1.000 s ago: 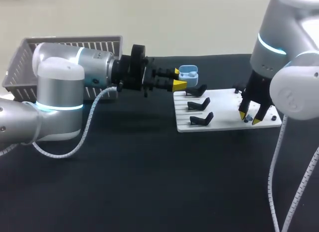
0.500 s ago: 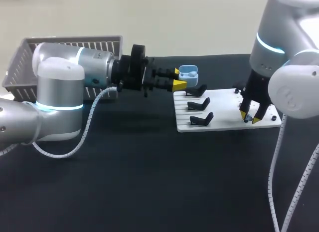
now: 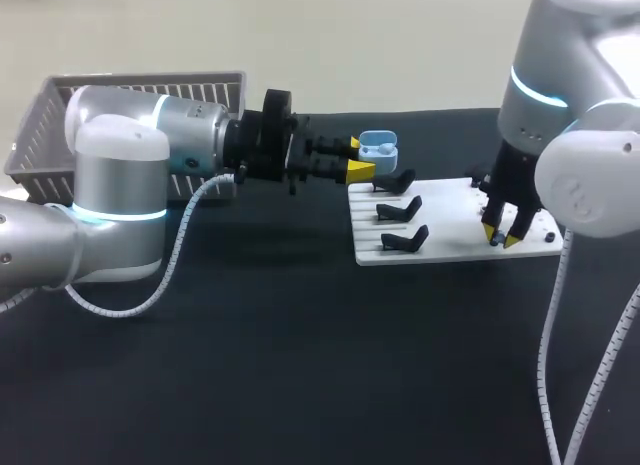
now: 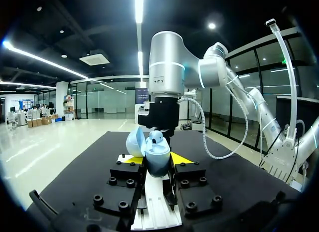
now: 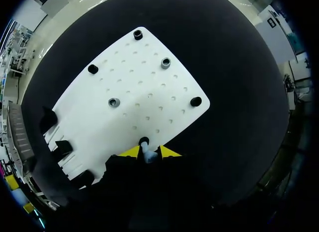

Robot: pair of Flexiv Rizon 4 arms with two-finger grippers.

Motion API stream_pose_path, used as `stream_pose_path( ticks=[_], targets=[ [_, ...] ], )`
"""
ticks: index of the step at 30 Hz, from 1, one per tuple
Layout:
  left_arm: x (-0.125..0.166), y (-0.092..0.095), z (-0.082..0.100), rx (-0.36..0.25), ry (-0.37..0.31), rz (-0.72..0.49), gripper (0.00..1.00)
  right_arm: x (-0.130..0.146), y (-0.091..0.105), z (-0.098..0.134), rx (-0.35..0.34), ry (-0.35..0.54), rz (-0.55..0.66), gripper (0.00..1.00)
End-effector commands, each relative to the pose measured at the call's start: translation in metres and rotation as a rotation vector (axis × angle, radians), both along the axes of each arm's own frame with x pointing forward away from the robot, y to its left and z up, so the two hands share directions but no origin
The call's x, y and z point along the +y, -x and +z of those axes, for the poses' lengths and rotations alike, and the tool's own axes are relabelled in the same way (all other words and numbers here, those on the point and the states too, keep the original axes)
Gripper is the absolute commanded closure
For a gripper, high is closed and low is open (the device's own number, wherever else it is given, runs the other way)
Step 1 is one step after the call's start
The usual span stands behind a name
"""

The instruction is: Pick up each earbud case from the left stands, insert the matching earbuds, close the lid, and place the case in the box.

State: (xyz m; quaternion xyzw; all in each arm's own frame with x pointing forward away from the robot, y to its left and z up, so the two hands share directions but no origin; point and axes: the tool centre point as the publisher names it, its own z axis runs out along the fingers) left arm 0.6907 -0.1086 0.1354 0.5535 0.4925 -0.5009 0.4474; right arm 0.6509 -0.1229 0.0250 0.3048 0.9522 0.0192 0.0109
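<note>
A light blue earbud case [image 3: 377, 143] with its lid up hangs above the far corner of the white board [image 3: 450, 220]; my left gripper [image 3: 358, 157] is shut on it. In the left wrist view the case [image 4: 158, 162] sits between the fingers, with one earbud [image 4: 157, 137] in it. My right gripper [image 3: 499, 237] points down at the board's right part. In the right wrist view its yellow tips close in on a pale earbud [image 5: 148, 154] from both sides, beside a black socket [image 5: 144, 141]; the right gripper [image 5: 149, 152] looks shut on it.
Three black stands [image 3: 397, 210] line the board's left part. More sockets and pegs [image 5: 114, 102] dot the board [image 5: 149, 82]. A grey slatted basket [image 3: 130, 90] stands at the far left behind my left arm. Black tabletop lies in front of the board.
My right gripper's fingers have drawn closer together around the earbud, and the right arm has shifted slightly. The left arm and the case have not moved.
</note>
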Motion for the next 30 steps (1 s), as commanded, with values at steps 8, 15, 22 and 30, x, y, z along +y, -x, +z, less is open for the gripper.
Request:
stream_pose_path(
  ticks=[8,15,22,30],
  targets=[
    [0.000,0.001,-0.001,-0.003,0.003,0.005,1.00,-0.005,0.019,0.040,-0.075,0.015,0.039,1.00],
    [0.000,0.001,-0.001,-0.003,0.003,0.005,1.00,0.000,0.035,0.082,-0.129,-0.004,0.131,1.00],
    [0.000,0.001,-0.001,-0.003,0.003,0.005,1.00,0.012,0.046,0.116,-0.156,-0.012,0.283,1.00],
    [0.000,0.001,-0.001,-0.003,0.003,0.005,1.00,0.012,0.049,0.121,-0.162,-0.015,0.289,1.00]
  ],
)
